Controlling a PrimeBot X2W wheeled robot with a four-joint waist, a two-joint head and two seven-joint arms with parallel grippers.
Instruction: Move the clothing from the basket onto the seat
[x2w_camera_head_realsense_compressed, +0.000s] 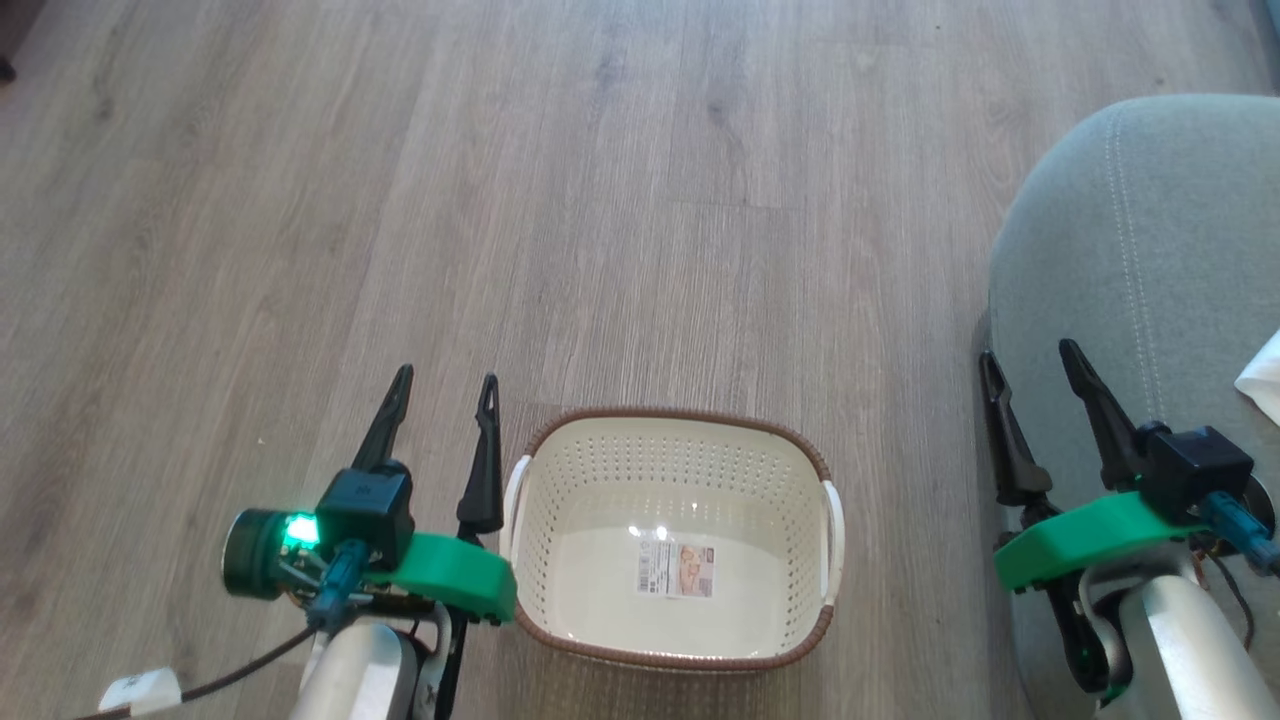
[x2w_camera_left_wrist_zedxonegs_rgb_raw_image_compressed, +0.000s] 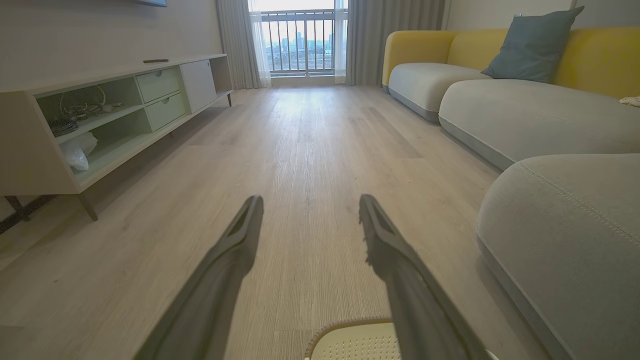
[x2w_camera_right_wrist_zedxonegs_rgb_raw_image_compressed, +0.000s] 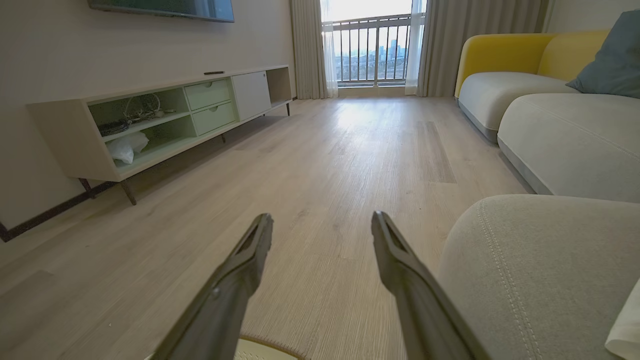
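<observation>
Clothing (x2w_camera_head_realsense_compressed: 1264, 380) shows you just one white corner of soft fabric at the right edge, lying on the seat (x2w_camera_head_realsense_compressed: 1100, 260); how many garments there are you cannot tell. You have one seat: grey-green upholstery, rounded corner, pale stitching. One basket (x2w_camera_head_realsense_compressed: 680, 414) stands on the wood-grain floor (x2w_camera_head_realsense_compressed: 600, 200) near it: cream perforated plastic, brown woven-look rim, two white handles, holding one label sticker (x2w_camera_head_realsense_compressed: 676, 570). You have two grippers. Your left gripper (x2w_camera_head_realsense_compressed: 446, 378) sits just beside the basket's left handle and your right gripper (x2w_camera_head_realsense_compressed: 1028, 352) over the seat's edge, both with fingers spread, grasping nothing.
</observation>
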